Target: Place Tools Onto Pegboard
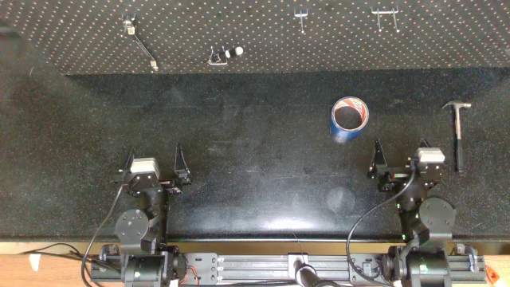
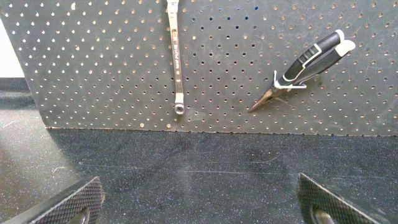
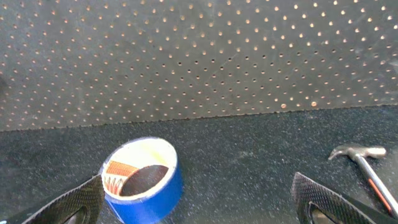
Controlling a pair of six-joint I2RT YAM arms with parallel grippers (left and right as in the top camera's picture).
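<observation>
Carbon-weave fingers [image 2: 74, 202] frame my left wrist view, spread wide with nothing between them: the left gripper [image 2: 199, 205] is fully open and holds nothing, low over the black mat [image 2: 199, 162] and facing the pegboard [image 2: 93, 62]. From above I see it [image 1: 154, 156] well back from the pegboard's foot, opposite the board's left part.

On the board straight ahead of that gripper, a combination wrench [image 2: 176, 56] hangs upright from a hook, its ring end lowest and just above the board's bottom edge. Further right on the board, needle-nose pliers [image 2: 305, 65] with black and grey grips rest tilted on a hook, nose pointing down and left. From the top camera I see the wrench [image 1: 142, 41] and the pliers [image 1: 225, 54] both on the board's left half.

The right gripper [image 3: 196, 208] is also wide open and holding nothing; from above it [image 1: 398, 156] sits opposite the board's right part. A roll of blue tape [image 3: 149, 193] lies flat on its side face on the mat between this gripper and the pegboard, untouched. From above, the roll [image 1: 341, 134] is apart from the board's foot. A hammer [image 1: 457, 135] lies flat on the mat off the board's right end, head toward the board, handle pointing away.

Two bare hooks [image 1: 300, 16] [image 1: 386, 16] sit on the board's right half.
</observation>
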